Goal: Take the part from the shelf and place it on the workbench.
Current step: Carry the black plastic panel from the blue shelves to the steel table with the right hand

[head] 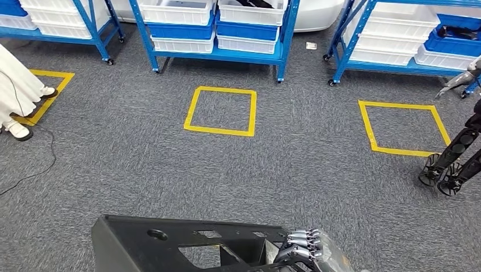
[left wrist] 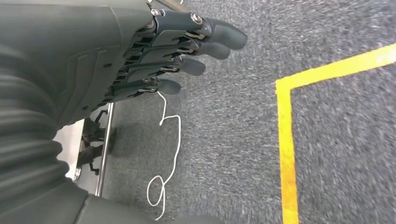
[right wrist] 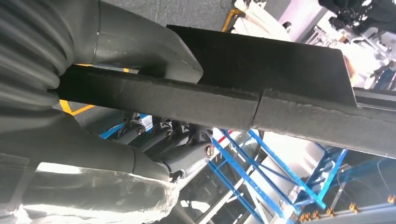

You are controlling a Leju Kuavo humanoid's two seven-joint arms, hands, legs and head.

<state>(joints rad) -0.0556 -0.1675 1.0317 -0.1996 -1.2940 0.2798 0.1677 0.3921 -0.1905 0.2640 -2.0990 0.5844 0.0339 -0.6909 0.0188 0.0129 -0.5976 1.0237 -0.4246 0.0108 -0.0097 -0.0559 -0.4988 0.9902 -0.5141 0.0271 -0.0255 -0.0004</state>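
A large flat black part (head: 170,241) with cut-outs lies across the bottom of the head view, carried above the carpet. My right hand (head: 303,246) grips its right edge, fingers curled over the top. In the right wrist view the thumb (right wrist: 154,46) and fingers (right wrist: 173,140) clamp the part's black edge (right wrist: 224,102). My left hand (left wrist: 187,46) hangs over the grey carpet with its fingers fairly straight and apart, holding nothing.
Blue shelves (head: 221,54) with white and blue bins stand ahead. Yellow tape squares (head: 222,110) (head: 404,127) mark the carpet. A person in white (head: 17,90) stands at the left. Another robot's wheeled legs (head: 451,164) are at the right. A white cord (left wrist: 170,154) lies on the floor.
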